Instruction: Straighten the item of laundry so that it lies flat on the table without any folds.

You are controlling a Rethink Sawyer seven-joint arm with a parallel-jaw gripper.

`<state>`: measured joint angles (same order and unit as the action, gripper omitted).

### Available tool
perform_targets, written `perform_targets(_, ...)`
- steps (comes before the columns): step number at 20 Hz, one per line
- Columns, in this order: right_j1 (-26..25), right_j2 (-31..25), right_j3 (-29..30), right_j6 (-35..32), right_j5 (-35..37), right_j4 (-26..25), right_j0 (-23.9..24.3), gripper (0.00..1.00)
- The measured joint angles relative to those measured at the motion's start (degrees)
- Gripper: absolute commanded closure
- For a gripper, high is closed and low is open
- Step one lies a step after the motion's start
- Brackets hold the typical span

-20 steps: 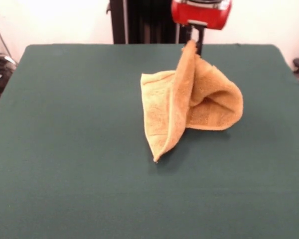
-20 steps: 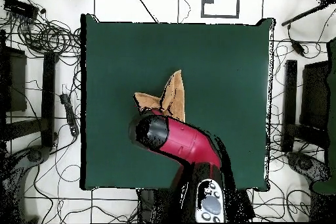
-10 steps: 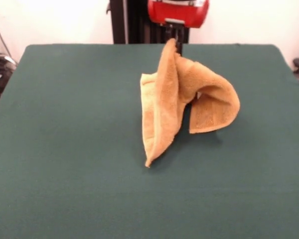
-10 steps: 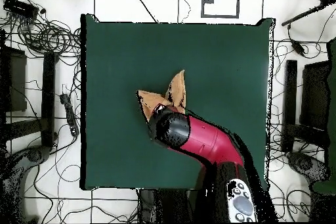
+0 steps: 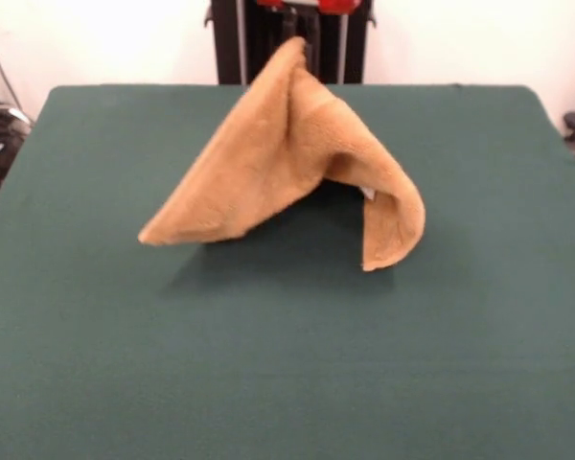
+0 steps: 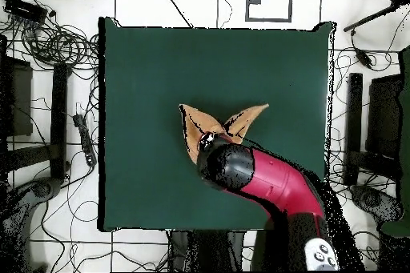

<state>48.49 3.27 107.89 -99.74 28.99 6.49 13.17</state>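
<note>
The golden-tan towel hangs above the dark green table, pinched at its top corner. One corner flares out to the left and another droops at the right, both just above the cloth. My gripper is shut on that top corner at the picture's top edge, with only its dark fingers and a strip of red showing. In the overhead view the towel spreads in two pointed flaps above the table, and the red and black arm covers the gripper.
The black pedestal stands behind the table's far edge. Cables and stands lie on the floor round the table in the overhead view.
The gripper has risen and moved left in the front view, taking the towel with it. The towel's lower corner has swung out to the left and left the table.
</note>
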Motion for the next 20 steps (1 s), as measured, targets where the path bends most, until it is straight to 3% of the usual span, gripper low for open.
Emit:
perform_targets(7,2.5,-1.4,1.5,0.0,1.0,-2.9,5.1,1.00)
perform_targets(14,-0.2,-9.9,3.9,0.0,-2.3,-5.4,14.4,1.00)
perform_targets(20,-2.6,-12.4,3.7,0.0,-2.3,-8.7,14.3,1.00)
